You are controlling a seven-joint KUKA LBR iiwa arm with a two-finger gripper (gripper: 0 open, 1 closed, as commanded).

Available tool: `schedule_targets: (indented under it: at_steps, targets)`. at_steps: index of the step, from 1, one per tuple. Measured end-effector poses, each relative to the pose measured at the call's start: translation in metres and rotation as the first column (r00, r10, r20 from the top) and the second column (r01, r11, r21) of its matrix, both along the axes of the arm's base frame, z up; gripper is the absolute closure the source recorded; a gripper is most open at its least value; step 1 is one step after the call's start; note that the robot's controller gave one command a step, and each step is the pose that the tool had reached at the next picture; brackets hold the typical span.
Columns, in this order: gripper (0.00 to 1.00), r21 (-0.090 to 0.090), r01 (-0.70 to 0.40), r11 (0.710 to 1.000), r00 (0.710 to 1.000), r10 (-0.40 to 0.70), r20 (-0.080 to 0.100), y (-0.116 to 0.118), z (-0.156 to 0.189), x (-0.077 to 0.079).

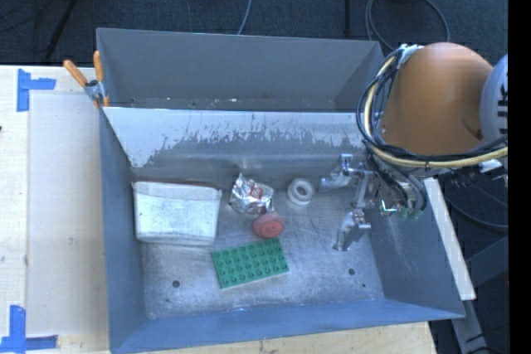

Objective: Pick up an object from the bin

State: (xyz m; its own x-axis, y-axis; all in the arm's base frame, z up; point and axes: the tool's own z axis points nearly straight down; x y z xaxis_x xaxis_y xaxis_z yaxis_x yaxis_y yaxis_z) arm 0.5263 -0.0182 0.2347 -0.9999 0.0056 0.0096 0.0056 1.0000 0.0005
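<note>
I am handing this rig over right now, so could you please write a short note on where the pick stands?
Gripper: open, nothing between its fingers, on the right side of the bin, above bare floor.
Things: white ring is nearest, just to its left; then red round piece, crumpled foil wrapper, green studded plate, and white box at far left.
Done: nothing picked.
Left: close on one thing and lift it out.

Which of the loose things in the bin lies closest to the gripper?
The small white ring, just left of the gripper. The red disc, crumpled foil, green studded plate and white box all lie farther left.
</note>
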Motion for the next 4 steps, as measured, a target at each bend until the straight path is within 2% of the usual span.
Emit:
schedule_targets:
  at_steps: [1,2,3,4]
  targets:
    - [0.00,0.001,0.025,1.000,1.000,-0.025,0.002,0.039,-0.091,0.029]
    - [0.00,0.003,0.026,1.000,1.000,-0.026,0.010,0.110,-0.152,0.096]
    - [1.00,-0.001,0.028,1.000,1.000,-0.028,0.010,0.106,-0.148,0.095]
    - [1.00,0.001,0.053,0.999,0.998,-0.053,0.019,0.108,0.000,0.091]
